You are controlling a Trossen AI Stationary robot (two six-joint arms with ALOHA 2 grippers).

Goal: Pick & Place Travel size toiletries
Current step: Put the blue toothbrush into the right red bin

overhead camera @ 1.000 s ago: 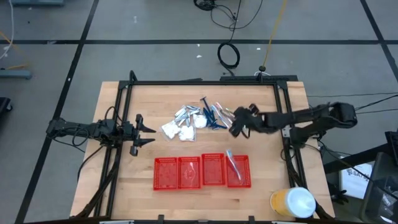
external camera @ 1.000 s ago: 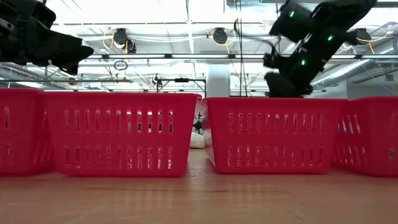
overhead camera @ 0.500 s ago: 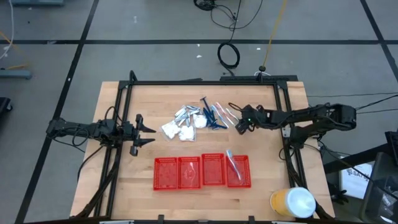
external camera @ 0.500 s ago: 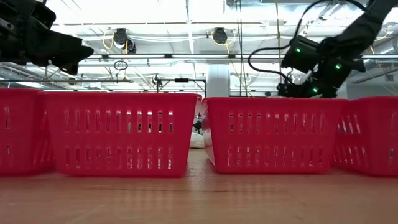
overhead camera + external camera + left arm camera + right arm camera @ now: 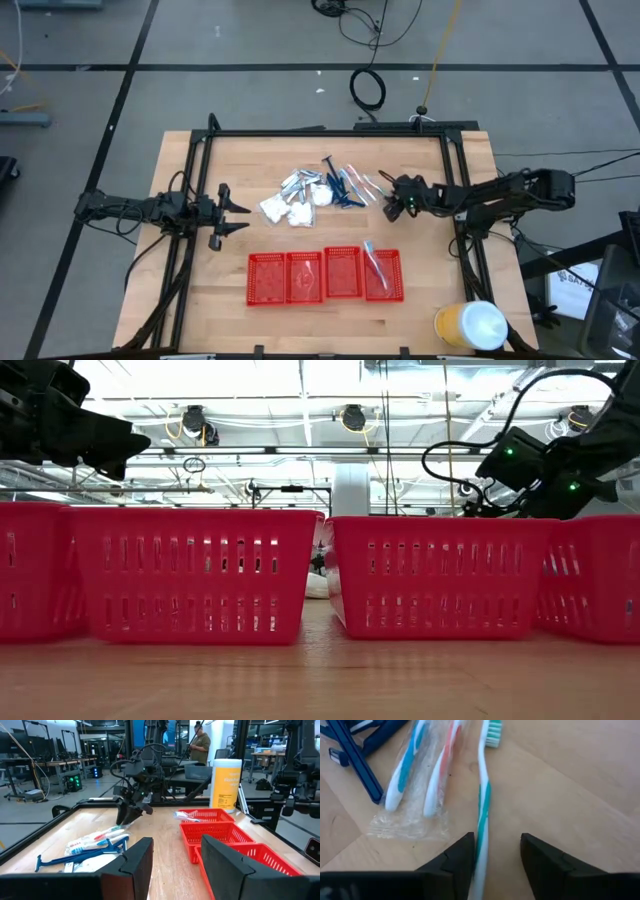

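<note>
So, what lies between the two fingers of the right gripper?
In the right wrist view, the handle of a green-striped toothbrush runs between the open right gripper's fingers, lying on the table; nothing else is there.

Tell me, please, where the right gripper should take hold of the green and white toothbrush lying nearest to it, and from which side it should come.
Grip the green and white toothbrush at mid-handle, coming from above. It lies flat on the wooden table, apart from the wrapped toothbrushes, its long, thin handle running between the open fingers of the right gripper, so closing across its width probably suits best.
</note>
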